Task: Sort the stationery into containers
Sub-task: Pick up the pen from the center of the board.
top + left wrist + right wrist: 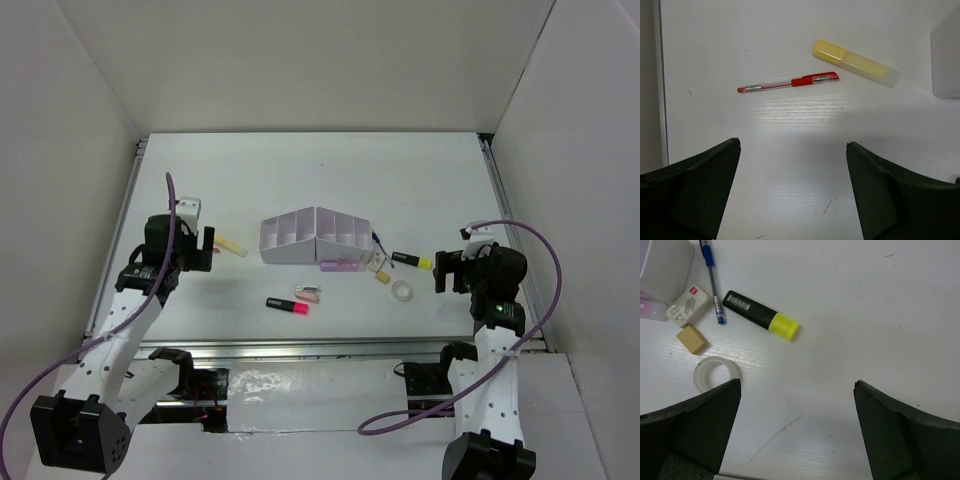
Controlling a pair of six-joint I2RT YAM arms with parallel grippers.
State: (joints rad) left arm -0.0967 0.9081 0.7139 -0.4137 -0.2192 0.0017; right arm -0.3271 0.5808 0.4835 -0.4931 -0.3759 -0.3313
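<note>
both jaws are spread wide with nothing held, likely readied for a first pick. left gripper (792,150) is hung at lower frame; a slim red pen (790,83) and a frosted cream stick (856,64) are left loose at upper centre. right gripper (797,390) is set likewise; a glossy black-yellow highlighter (760,315), clear tape ring (716,374) and blocky tan eraser (691,339) are scattered upper left. the white slanted organiser (315,238) is seen at centre of the top view.

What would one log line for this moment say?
left gripper: open, empty, near red pen | right gripper: open, empty, near black-yellow highlighter | tape ring: on table, outside organiser
</note>
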